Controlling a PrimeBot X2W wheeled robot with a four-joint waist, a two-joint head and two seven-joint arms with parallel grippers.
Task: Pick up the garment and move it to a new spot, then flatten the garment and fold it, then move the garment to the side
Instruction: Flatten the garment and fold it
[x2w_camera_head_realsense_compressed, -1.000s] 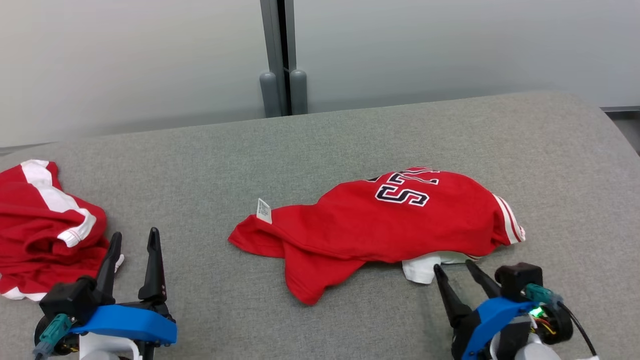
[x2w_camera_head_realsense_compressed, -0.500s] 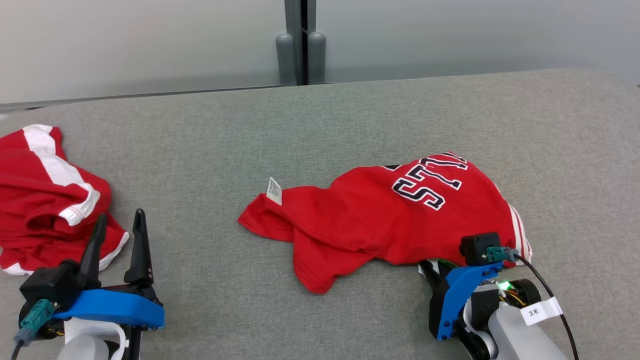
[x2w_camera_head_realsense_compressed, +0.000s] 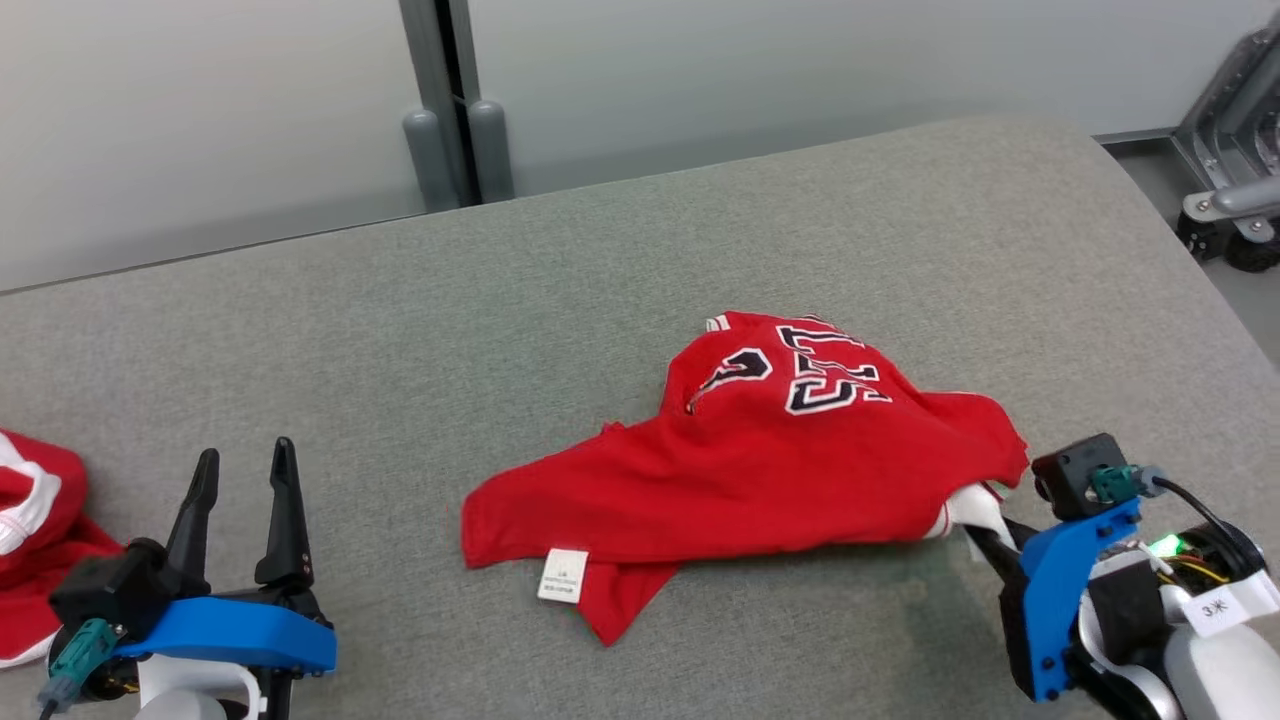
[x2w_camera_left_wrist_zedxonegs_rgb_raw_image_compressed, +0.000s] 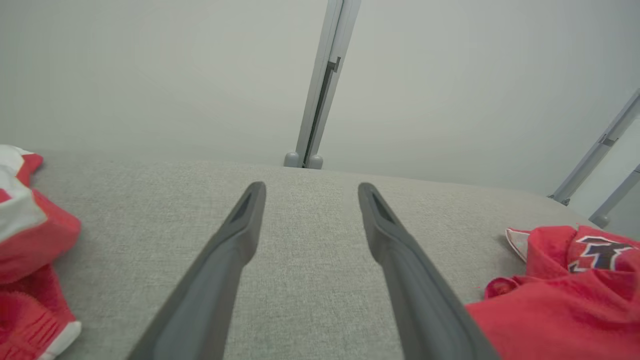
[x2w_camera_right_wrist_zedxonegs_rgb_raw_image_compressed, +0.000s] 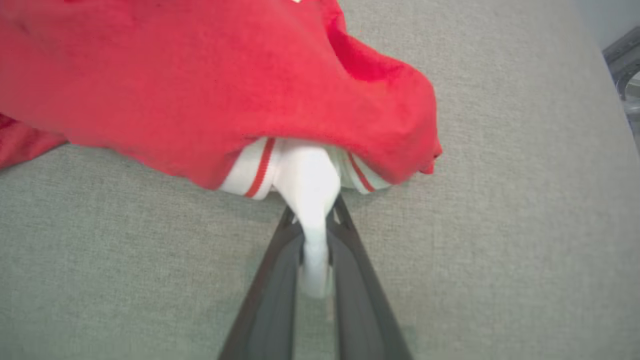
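A red garment (x2w_camera_head_realsense_compressed: 760, 465) with dark lettering lies crumpled in the middle of the grey padded table (x2w_camera_head_realsense_compressed: 620, 270), its white care tag (x2w_camera_head_realsense_compressed: 563, 574) at the near edge. My right gripper (x2w_camera_head_realsense_compressed: 985, 535) is shut on the garment's white trim (x2w_camera_right_wrist_zedxonegs_rgb_raw_image_compressed: 310, 200) at its right end, and the fabric there is lifted off the surface. The red cloth (x2w_camera_right_wrist_zedxonegs_rgb_raw_image_compressed: 200, 85) hangs over the pinched trim in the right wrist view. My left gripper (x2w_camera_head_realsense_compressed: 243, 470) stands open at the lower left, well apart from the garment (x2w_camera_left_wrist_zedxonegs_rgb_raw_image_compressed: 565, 295), with bare table between its fingers (x2w_camera_left_wrist_zedxonegs_rgb_raw_image_compressed: 235, 240).
A second red and white garment (x2w_camera_head_realsense_compressed: 30, 530) lies bunched at the table's left edge, close to my left gripper. A grey post (x2w_camera_head_realsense_compressed: 445, 110) stands behind the table. A metal frame on wheels (x2w_camera_head_realsense_compressed: 1235, 190) sits off the table's far right corner.
My right gripper went under the garment's right edge, closed on the white trim and pulled it, bunching and turning the garment. The head camera swung right. The left gripper stayed open.
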